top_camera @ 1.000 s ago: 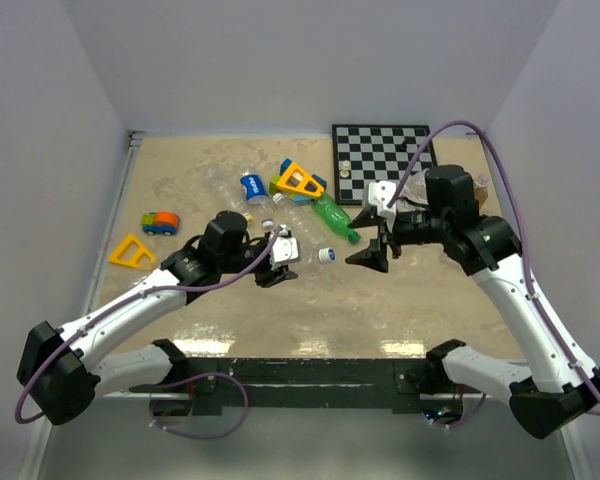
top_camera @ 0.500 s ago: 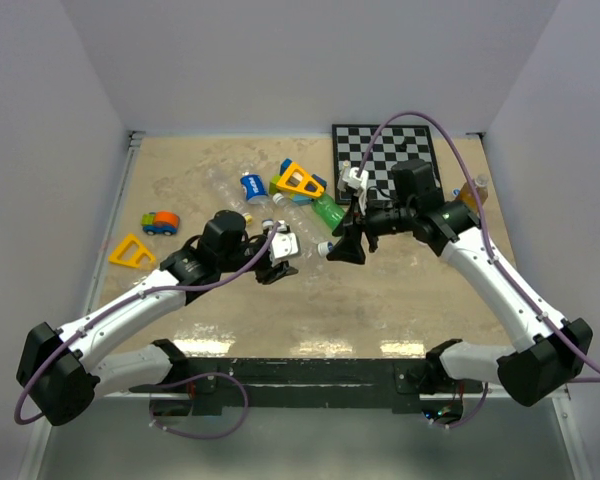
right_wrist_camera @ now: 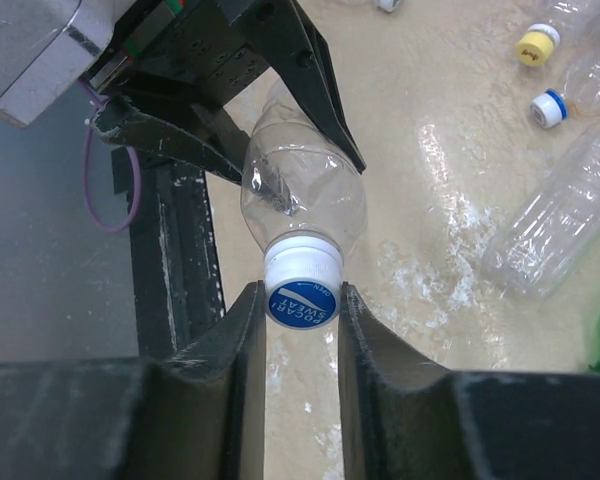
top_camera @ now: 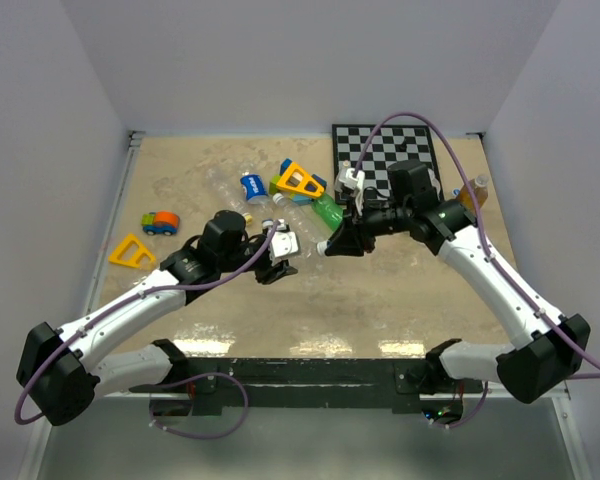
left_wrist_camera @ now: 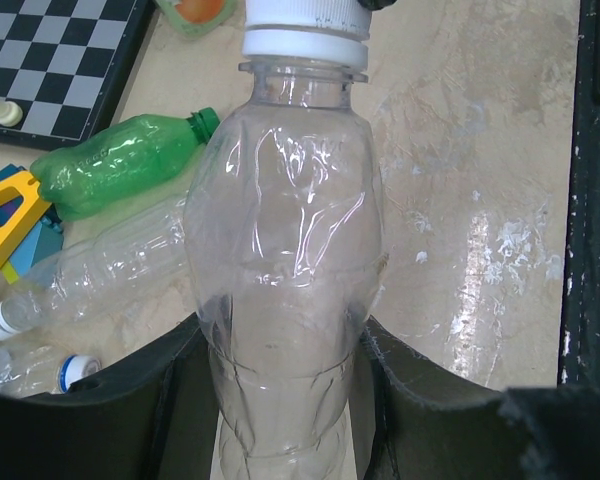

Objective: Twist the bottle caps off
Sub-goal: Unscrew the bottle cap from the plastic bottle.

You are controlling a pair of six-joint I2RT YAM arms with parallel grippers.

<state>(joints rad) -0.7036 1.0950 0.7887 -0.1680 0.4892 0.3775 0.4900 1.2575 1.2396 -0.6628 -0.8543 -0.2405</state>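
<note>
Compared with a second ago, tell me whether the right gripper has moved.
Yes. The right gripper moved left, away from the chessboard, onto the clear bottle's cap.

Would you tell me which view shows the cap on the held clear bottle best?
Right wrist: the cap sits end-on, blue label readable, clamped in the right gripper. Left wrist shows only its white side; top external, barely a speck.

White arm links with black joints, looping purple cables and black jaws.
</note>
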